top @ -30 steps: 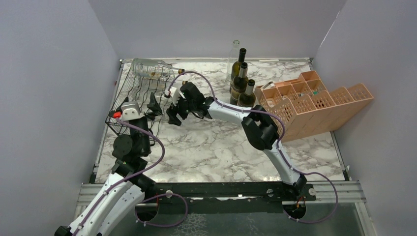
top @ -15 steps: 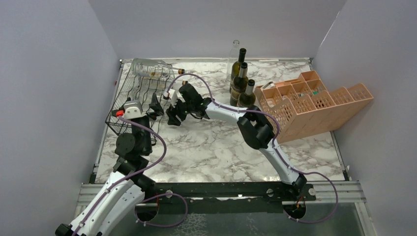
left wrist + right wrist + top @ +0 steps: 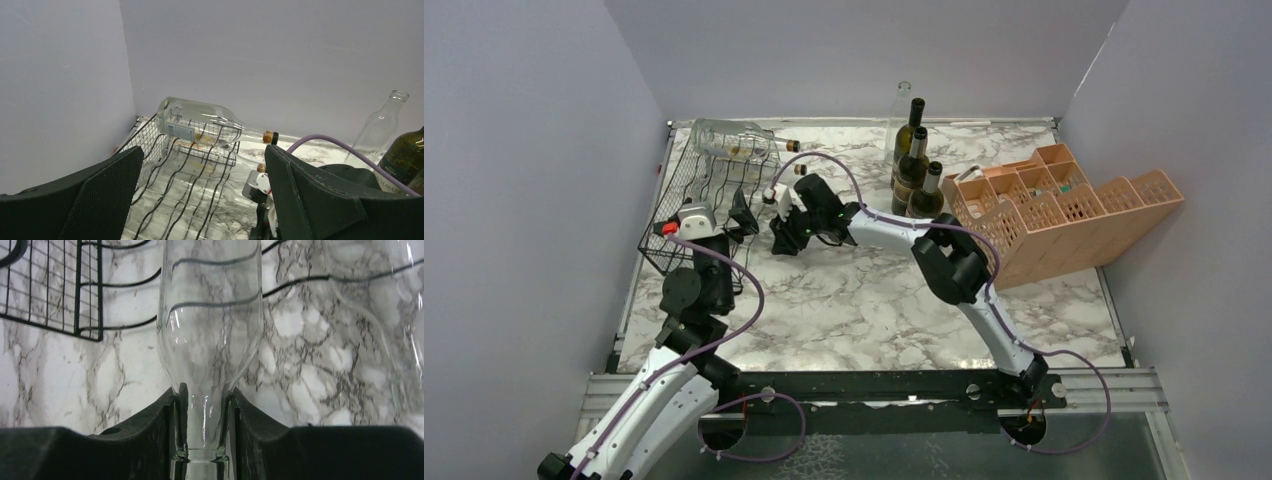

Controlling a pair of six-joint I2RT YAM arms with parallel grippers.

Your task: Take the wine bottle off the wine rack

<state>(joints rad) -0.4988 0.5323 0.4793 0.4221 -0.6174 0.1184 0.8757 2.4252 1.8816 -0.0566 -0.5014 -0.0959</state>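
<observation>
Centrally, my right gripper [image 3: 205, 405] clamps the clear wine bottle [image 3: 210, 325] by its neck (body ahead, across the wine rack [image 3: 78, 290] wires); my left gripper [image 3: 202, 195] stands wide open.

The wine bottle [image 3: 210, 330] is clear glossy glass, the wine rack [image 3: 699, 190] black metal wire

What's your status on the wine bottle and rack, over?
Left gripper open, by black wire-mesh wine rack. Right gripper shut on neck of clear glass wine bottle, lying in rack. Second clear bottle on top tier.
</observation>
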